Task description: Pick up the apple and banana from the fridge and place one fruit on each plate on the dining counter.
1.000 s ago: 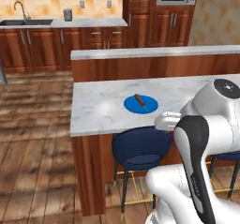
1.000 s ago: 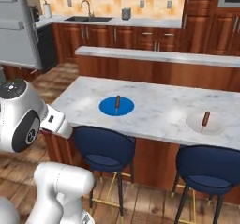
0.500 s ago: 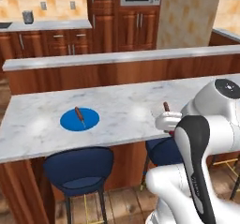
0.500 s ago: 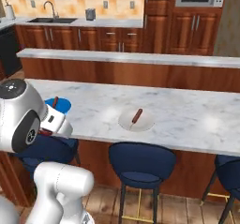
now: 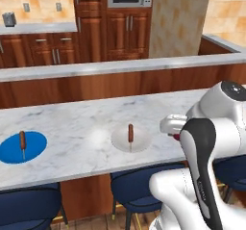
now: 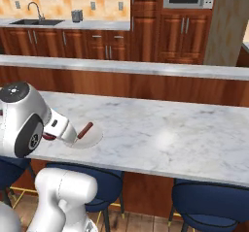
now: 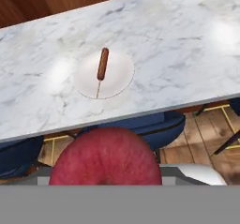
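The apple fills the hand view's lower edge, hiding the gripper, which appears to be pinching it, short of the desk and white plate.

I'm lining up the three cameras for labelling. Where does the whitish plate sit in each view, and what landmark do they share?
Left base view: the whitish plate lies at centre, on the marble dining counter, right of the blue plate.
Right base view: at the left, its near side hidden behind the robot's arm.
Hand view: upper centre-left, beyond the apple.
Shared landmark: the brown corn dog lying on it.
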Controlling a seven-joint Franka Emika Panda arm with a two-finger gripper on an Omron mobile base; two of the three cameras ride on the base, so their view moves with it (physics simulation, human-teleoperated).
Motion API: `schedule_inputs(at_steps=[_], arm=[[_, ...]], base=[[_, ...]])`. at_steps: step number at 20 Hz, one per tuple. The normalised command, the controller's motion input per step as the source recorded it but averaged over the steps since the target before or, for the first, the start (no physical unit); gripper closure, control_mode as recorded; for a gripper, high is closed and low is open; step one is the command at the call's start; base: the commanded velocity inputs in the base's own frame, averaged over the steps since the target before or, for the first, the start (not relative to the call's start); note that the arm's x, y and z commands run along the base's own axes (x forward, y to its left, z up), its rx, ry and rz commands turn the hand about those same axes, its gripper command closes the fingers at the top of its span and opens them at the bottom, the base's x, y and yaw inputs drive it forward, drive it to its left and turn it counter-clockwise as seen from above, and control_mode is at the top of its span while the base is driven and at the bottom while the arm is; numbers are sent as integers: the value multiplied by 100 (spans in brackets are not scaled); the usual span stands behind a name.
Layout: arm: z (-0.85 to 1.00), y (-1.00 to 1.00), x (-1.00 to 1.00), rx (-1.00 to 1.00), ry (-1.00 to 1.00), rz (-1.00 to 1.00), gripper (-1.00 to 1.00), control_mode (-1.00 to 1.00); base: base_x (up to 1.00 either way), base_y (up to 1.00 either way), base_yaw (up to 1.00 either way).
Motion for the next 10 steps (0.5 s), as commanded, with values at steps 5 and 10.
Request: schedule_inputs(at_steps=[5,10], arm=[[-1,-9,60,10,3,3,100,-100],[-32,5,100,5,16,0,100,-100]], base=[[40,-15,3],[0,0,0]])
